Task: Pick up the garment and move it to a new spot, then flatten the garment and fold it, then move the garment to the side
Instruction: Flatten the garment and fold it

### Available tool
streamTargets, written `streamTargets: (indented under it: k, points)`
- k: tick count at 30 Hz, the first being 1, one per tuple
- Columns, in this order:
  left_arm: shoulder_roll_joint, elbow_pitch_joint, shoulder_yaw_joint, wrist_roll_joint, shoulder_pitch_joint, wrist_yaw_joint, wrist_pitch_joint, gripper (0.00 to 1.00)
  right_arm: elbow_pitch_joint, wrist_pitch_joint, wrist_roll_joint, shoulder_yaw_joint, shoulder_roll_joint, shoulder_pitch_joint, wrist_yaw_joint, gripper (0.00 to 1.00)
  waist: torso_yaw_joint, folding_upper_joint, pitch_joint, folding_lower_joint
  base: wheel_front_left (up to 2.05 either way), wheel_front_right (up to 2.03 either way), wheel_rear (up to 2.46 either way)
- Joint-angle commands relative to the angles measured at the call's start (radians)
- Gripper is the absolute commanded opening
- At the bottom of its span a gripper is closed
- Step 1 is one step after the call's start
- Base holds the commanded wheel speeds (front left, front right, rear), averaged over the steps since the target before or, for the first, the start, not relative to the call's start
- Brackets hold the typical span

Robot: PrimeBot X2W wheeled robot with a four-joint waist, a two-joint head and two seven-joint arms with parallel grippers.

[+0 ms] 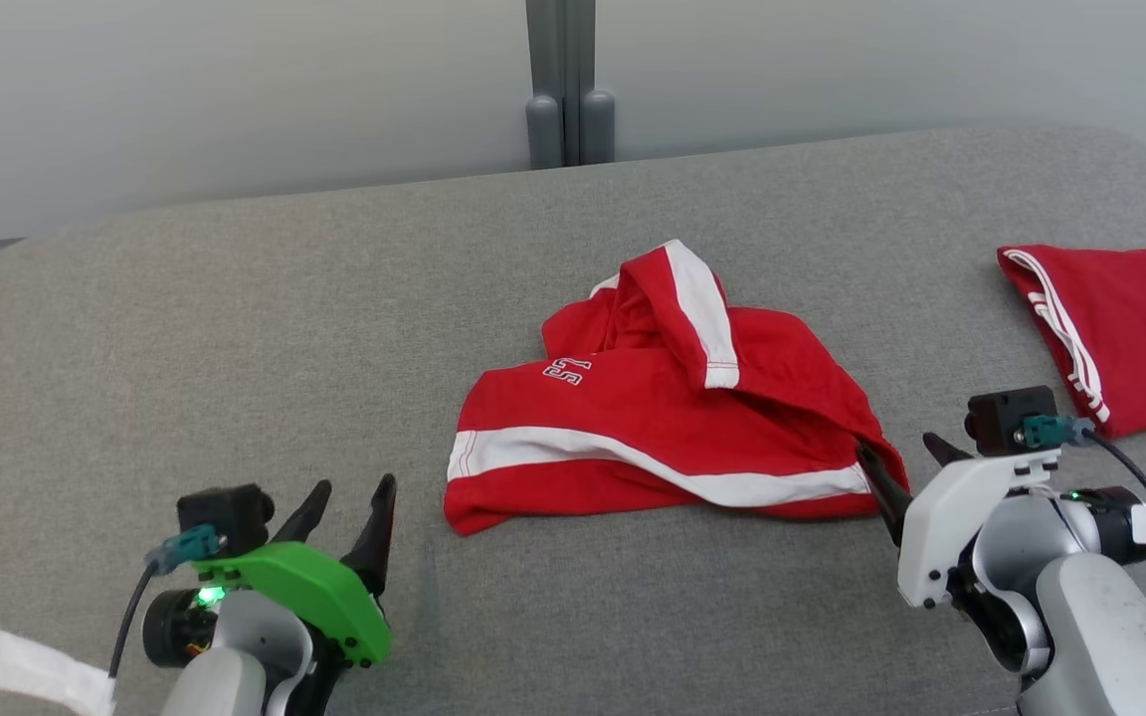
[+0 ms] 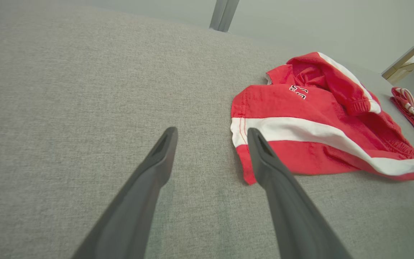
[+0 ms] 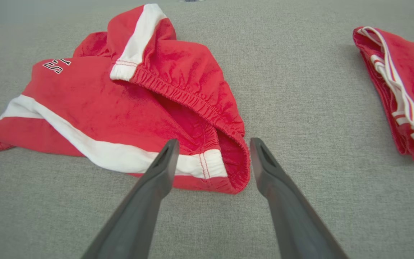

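**A:** Jaws first: left gripper [image 1: 352, 489] is spread wide with nothing between the fingers. Right gripper [image 1: 899, 449] is the same, gaping and empty.

**B:** Where's the target?

**A:** The garment [image 1: 653, 418] looks like red shorts with white side stripes. It's crumpled in the centre of the frame on the grey padded surface [image 1: 235, 348]. One leg is flopped back over the body, and the waistband is bunched at the right end.

**B:** Why are the arms parked there?

**A:** My read is that they bracket it. Left sits lower left, just off the hem end and apart from the cloth. Right sits lower right. In the right wrist view the waistband corner lies in line between its fingers, but I can't tell if there's contact. It looks like setup for a two-point pick, one end each, so the cloth lifts stretched, not balled.

**B:** And the other red thing?

**A:** That's a folded red piece [image 1: 1120, 328] at the right edge of the frame, well apart from the shorts. It's likely a finished item put aside.

**B:** Counts.

**A:** Two garments, one crumpled and one folded. Two grippers with two dark fingers each. Two grey posts [image 1: 568, 80] top centre. One white tag [image 1: 46, 671] in the bottom left corner.
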Motion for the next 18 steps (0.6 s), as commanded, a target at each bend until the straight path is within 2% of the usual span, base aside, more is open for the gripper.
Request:
streamTargets:
  k: [1, 6, 14, 18]
  points:
    - [-0.008, 0.029, -0.011, -0.017, -0.037, -0.006, 0.016, 1.00, 0.007, 0.017, 0.010, -0.010, 0.008, -0.024, -0.001, 1.00, -0.010, 0.0000, 0.026, 0.0000, 0.00, 0.00, 0.00]
    - [-0.021, 0.159, -0.074, -0.002, -0.156, -0.005, 0.061, 1.00, 0.035, 0.077, 0.022, 0.008, 0.020, -0.092, -0.001, 1.00, -0.031, 0.0000, 0.071, 0.0000, 0.00, 0.00, 0.00]
    - [-0.044, 0.345, -0.118, 0.028, -0.295, 0.002, 0.038, 1.00, 0.083, 0.076, 0.052, 0.051, 0.027, -0.157, -0.001, 1.00, -0.060, 0.0000, 0.137, 0.0000, 0.00, 0.00, 0.00]
    - [-0.056, 0.417, -0.133, 0.020, -0.341, 0.004, 0.036, 1.00, 0.127, 0.122, 0.075, 0.074, 0.037, -0.176, -0.001, 1.00, -0.069, 0.0000, 0.153, 0.0000, 0.00, 0.00, 0.00]
